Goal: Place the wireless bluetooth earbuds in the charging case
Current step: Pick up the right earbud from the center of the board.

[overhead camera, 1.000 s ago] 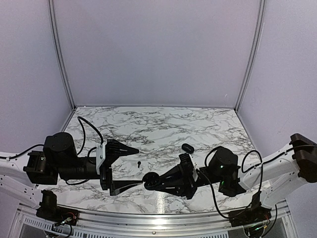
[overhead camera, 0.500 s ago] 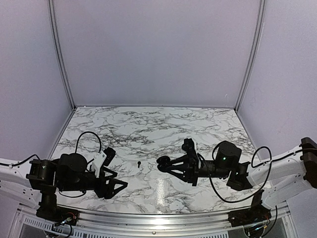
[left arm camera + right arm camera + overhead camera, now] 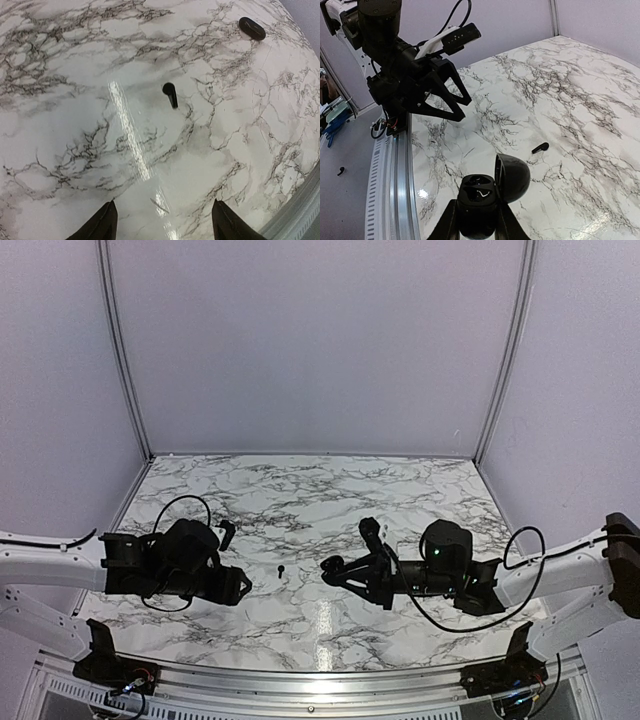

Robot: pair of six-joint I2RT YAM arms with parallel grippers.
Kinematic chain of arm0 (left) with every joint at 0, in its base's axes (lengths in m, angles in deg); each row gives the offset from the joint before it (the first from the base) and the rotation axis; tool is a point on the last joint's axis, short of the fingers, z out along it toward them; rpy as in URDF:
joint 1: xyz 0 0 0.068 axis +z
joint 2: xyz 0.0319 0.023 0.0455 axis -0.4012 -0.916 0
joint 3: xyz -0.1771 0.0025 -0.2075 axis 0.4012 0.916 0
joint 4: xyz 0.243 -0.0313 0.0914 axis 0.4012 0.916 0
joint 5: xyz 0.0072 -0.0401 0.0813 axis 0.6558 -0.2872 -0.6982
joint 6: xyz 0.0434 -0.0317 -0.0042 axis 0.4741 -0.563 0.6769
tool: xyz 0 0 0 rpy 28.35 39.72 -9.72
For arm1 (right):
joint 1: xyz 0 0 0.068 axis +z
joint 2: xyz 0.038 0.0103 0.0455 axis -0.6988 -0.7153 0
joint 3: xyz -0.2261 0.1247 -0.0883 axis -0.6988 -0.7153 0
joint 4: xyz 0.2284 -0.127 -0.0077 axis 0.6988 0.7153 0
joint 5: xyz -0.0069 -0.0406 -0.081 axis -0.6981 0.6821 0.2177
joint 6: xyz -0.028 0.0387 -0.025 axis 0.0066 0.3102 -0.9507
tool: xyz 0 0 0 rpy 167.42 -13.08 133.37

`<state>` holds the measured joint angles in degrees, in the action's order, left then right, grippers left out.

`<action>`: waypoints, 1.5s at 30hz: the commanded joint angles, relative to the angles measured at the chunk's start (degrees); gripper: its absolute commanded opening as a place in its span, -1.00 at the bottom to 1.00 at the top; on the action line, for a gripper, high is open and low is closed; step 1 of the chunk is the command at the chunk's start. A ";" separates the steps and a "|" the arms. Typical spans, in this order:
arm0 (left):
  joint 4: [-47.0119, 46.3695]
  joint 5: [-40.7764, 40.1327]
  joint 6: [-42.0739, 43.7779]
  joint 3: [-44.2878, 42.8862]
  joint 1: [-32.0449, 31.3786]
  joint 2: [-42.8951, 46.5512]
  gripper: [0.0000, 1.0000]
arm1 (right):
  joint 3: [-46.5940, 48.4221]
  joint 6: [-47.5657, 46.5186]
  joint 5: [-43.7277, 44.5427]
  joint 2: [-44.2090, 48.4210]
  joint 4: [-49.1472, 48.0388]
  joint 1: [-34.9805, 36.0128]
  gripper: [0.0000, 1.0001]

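Note:
One tiny black earbud point(image 3: 281, 569) lies on the marble table between the arms; it also shows in the left wrist view point(image 3: 170, 95) and the right wrist view point(image 3: 540, 147). My right gripper point(image 3: 342, 571) point(image 3: 477, 216) is shut on the black charging case point(image 3: 480, 197) and holds it upright above the table, right of the earbud. The case's lid point(image 3: 513, 176) is open. I cannot tell what lies in its slots. My left gripper point(image 3: 236, 586) point(image 3: 164, 212) is open and empty, low over the table left of the earbud; it also shows in the right wrist view point(image 3: 465, 109).
A larger black oval pebble-like item point(image 3: 251, 28) lies on the table beyond the earbud. A metal rail point(image 3: 395, 165) runs along the table's near edge. Purple walls point(image 3: 320, 340) close in the back and both sides.
My left gripper has swung away from the case, to the left and down over the table. My right gripper has carried the open case away from the front edge, toward the table's middle.

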<state>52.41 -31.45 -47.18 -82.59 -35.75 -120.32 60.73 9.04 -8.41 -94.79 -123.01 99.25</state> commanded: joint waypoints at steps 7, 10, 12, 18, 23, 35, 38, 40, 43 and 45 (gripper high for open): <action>15.51 1.03 -8.58 4.76 3.03 10.46 0.57 | 3.82 1.63 -0.88 -6.66 1.85 -1.94 -1.00; 8.31 1.85 -6.46 3.37 6.85 4.61 0.63 | 4.93 4.18 -0.91 -8.75 2.67 -4.95 -1.00; 3.46 2.85 -4.78 2.50 9.40 1.28 0.67 | 6.73 4.22 0.12 -10.24 5.94 -6.46 -1.00; -7.24 5.24 0.66 -1.90 13.50 -6.19 0.70 | 9.68 3.70 -3.45 -16.80 6.15 -7.46 -1.00; -8.83 9.37 6.68 -8.98 13.52 -16.01 0.48 | 9.33 3.69 -2.95 -17.41 4.87 -7.48 -1.00; -2.53 10.11 11.92 -22.08 10.20 -31.87 -0.06 | 8.38 0.98 -4.10 -14.93 7.27 -7.46 -1.00; -0.12 8.55 12.63 -24.70 9.39 -34.95 -0.14 | 7.86 0.49 -4.43 -13.59 7.70 -7.50 -1.00; 1.76 7.05 13.04 -26.35 8.87 -36.48 -0.17 | 7.50 0.38 -4.41 -12.82 7.73 -7.48 -1.00; 4.03 5.00 13.71 -28.60 8.28 -38.48 -0.23 | 7.21 0.27 -4.51 -12.13 7.73 -7.45 -1.00; 5.49 4.18 14.11 -29.80 8.02 -39.59 -0.28 | 7.18 0.18 -4.60 -12.10 7.68 -7.45 -1.00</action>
<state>52.30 -23.82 -34.98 -109.49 -27.11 -157.98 68.12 10.09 -12.32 -107.97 -115.60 91.93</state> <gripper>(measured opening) 0.377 0.214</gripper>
